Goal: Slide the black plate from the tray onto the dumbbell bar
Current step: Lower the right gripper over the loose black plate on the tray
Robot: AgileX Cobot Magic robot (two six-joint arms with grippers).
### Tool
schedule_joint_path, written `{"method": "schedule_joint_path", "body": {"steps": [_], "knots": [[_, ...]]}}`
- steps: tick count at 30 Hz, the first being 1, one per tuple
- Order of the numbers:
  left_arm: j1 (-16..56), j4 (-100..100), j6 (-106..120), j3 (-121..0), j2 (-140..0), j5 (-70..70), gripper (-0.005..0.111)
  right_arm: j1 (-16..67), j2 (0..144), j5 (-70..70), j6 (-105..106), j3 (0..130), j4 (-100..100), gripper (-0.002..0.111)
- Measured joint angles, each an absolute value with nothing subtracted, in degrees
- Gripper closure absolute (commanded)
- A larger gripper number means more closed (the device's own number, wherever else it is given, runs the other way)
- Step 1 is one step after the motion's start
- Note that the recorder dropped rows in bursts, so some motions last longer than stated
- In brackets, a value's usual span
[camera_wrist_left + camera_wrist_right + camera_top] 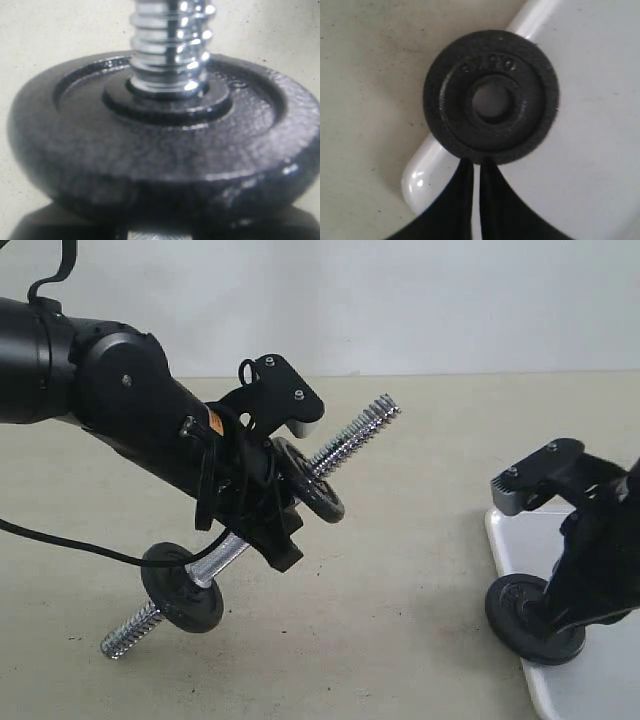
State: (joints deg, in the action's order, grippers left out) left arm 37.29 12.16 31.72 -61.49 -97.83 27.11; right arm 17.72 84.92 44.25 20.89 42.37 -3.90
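Black plate (490, 97) overhanging tray (580, 165) edge; closed right claw (476, 164) angled down at rim

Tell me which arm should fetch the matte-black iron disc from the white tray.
Right. The right gripper, shut, sits beside the matte-black iron disc at the glossy white tray's rim; the left gripper holds the chrome threaded dumbbell bar.

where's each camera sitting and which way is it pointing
exterior: off the arms, looking down across the table; both arms show
left wrist: on the left arm, close on the bar plate around the bar; hardly any arm shows
right wrist: on the right arm, over the tray plate and tray; shut right claw shows
shared: exterior shows both plates too
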Motion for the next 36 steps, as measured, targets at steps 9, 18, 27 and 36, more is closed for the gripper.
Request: {"method": "schedule_joint_path", "body": {"steps": [9, 18, 27, 36], "knots": [[37.3, 12.2, 31.7, -61.5, -97.8, 28.7, 0.102, 17.7, 92.9, 48.7, 31.1, 49.4, -13.9, 0.108], [37.3, 12.3, 31.7, -61.5, -97.8, 28.8, 0.102, 12.3, 93.2, 50.0, 32.4, 50.6, -16.2, 0.108], [37.3, 12.4, 32.0, -61.5, -97.8, 28.9, 0.102, 1.3, 93.3, 51.7, 43.0, 50.6, -30.1, 0.108], [37.3, 12.4, 32.0, -61.5, -97.8, 28.9, 0.102, 1.0, 93.3, 47.8, 41.5, 48.7, -29.9, 0.108]]}}
